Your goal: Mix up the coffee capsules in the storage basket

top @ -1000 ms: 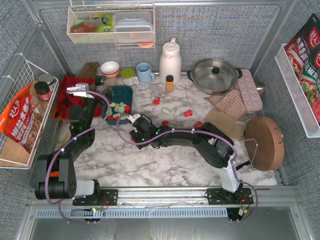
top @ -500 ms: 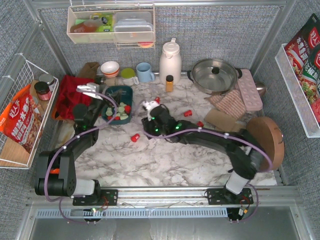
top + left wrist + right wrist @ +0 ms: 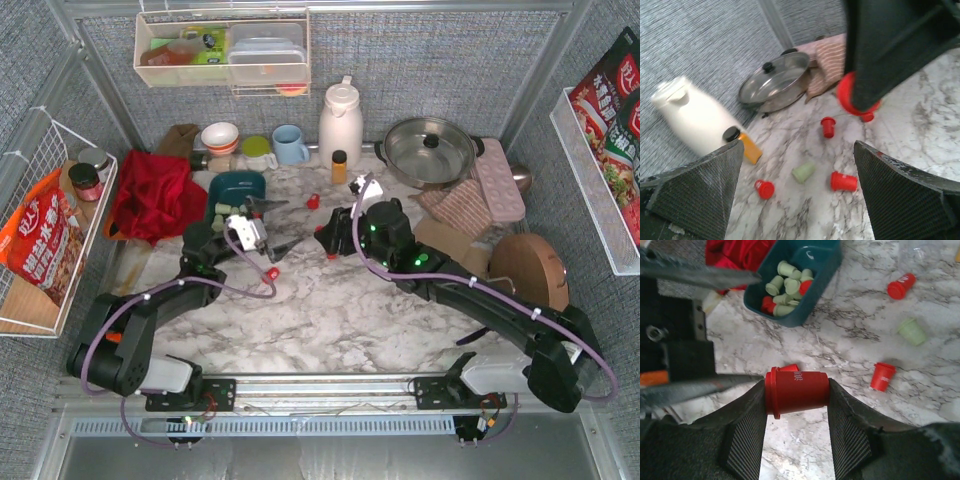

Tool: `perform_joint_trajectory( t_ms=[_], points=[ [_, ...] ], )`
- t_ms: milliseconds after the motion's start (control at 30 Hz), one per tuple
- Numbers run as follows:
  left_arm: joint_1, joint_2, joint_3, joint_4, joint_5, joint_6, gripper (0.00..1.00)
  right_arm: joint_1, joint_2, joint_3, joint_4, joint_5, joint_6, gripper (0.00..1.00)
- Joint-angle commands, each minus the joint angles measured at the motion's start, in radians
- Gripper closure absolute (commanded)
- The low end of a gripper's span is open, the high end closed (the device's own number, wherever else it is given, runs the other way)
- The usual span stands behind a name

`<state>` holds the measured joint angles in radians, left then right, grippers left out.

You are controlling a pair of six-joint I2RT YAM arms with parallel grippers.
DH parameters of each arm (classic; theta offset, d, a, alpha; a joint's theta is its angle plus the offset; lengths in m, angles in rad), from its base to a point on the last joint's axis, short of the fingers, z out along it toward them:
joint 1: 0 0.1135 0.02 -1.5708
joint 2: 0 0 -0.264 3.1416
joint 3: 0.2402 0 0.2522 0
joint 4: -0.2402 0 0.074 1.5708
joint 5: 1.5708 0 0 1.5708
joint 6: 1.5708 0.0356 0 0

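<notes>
1. The matte black, round-linked left arm (image 3: 150,305) fills the lower left of the overhead view, with a silver-grey cylinder (image 3: 168,375) at its base.
2. A thin purple cable (image 3: 90,350) runs along it, fastened with small white clips.
3. The matching black right arm (image 3: 480,300), lower right, has a white base segment (image 3: 490,372) and small green indicator lights (image 3: 375,228).
4. A second purple cable (image 3: 500,298) follows that arm.
5. The left gripper (image 3: 798,145) has dark grey wedge-shaped fingers (image 3: 700,190) with a fine grid texture.
6. The right gripper (image 3: 797,390) has fingers (image 3: 745,440) of the same texture.
</notes>
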<state>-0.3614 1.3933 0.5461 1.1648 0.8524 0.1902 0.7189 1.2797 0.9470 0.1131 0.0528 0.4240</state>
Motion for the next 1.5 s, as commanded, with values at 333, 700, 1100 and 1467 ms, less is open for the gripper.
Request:
perform_joint_trajectory(
  t_ms=[333,700,1100,1467],
  points=[
    [-0.138,0.001,-0.012,-0.070,0.008,0.215,0.20,0.007,0.050,-0.028,0.225,-0.180,0.169,0.64],
    [-0.169,0.009,-0.008,-0.057,0.028,0.198,0.44,0.013,0.093,-0.022,0.258,-0.199,0.192,0.62],
    [-0.141,0.045,-0.022,-0.022,-0.148,0.164,0.70,-0.006,0.024,-0.011,0.060,0.006,0.083,0.34],
    [0.149,0.221,0.057,0.006,-0.403,-0.024,0.66,-0.023,0.320,0.188,-0.291,0.223,-0.168,0.35]
  ],
)
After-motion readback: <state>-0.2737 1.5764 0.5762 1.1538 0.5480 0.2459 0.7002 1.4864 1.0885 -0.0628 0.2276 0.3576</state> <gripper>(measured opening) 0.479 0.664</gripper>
